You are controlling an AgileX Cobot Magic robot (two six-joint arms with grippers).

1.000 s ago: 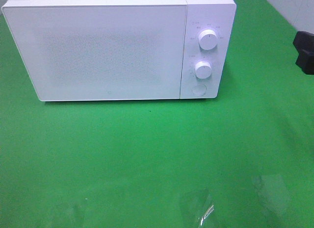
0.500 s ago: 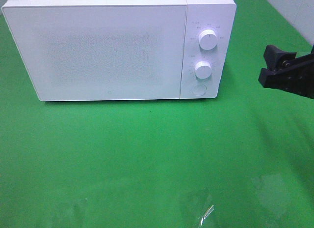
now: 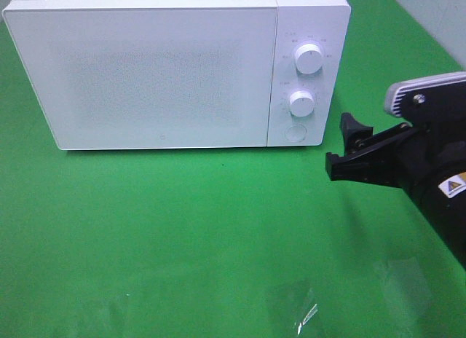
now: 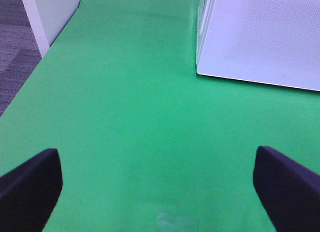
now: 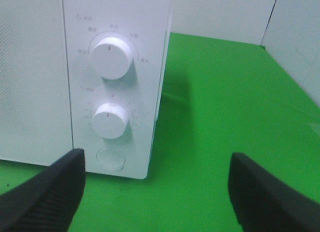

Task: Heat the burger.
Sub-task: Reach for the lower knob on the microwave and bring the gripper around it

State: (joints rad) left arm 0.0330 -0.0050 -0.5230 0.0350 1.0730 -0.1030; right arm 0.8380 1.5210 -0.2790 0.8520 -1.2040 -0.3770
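The burger is out of view. A white microwave [image 3: 160, 76] stands at the back of the green cloth with its door shut; nothing shows through the frosted door. My right gripper [image 3: 341, 145] is open and empty, hovering just right of the control panel. In the right wrist view my right gripper [image 5: 157, 192] faces the upper knob [image 5: 111, 57], the lower knob [image 5: 110, 120] and the round button [image 5: 111, 159]. My left gripper [image 4: 157, 192] is open over bare cloth, with the microwave's corner [image 4: 260, 37] ahead of it. The exterior view does not show the left gripper.
A crinkled patch of clear film [image 3: 298, 312] lies on the cloth near the front edge. White wall panels [image 3: 437, 17] stand at the back right. In the left wrist view, grey floor [image 4: 15, 52] lies beyond the cloth's edge beside a white panel [image 4: 50, 12].
My right arm has come in from the right edge, moving left and nearer, and now sits close beside the microwave's control panel. The microwave has not moved.
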